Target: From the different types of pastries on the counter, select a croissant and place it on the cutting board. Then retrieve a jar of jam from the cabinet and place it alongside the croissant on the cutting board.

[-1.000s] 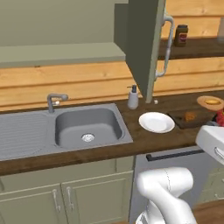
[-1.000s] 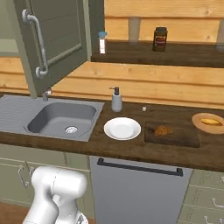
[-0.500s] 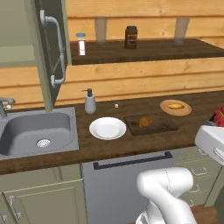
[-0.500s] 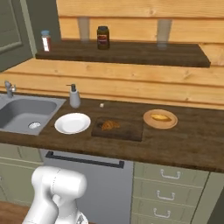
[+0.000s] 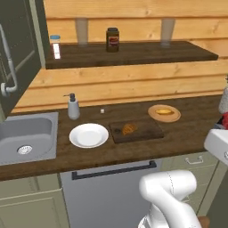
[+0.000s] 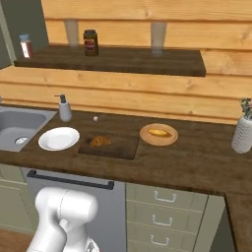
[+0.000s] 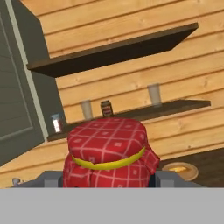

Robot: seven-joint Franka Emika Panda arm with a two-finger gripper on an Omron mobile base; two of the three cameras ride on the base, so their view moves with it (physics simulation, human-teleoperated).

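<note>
The fingers are hidden behind the jar of jam [image 7: 107, 153], which sits right before the hand camera at the gripper [image 7: 107, 181]; it appears to be clasped between them, though the contact itself cannot be seen. The jar is covered by a red checked cloth tied with a yellow band. On the counter [image 5: 187, 133] the croissant [image 5: 129, 129] is seen lying on the cutting board [image 5: 147, 131], toward its left half. Just left of the board a round white plate [image 5: 89, 135] is set, and beyond it a soap dispenser [image 5: 73, 107] and the sink [image 5: 26, 142]. To the right of the board the yellow-orange pastry [image 6: 159, 132] rests on its tan plate [image 6: 158, 135]. A brown jar [image 6: 90, 42] is kept on the wooden shelf [image 6: 147, 60] above, and the cabinet [image 5: 18, 53] door stands open at far left
</note>
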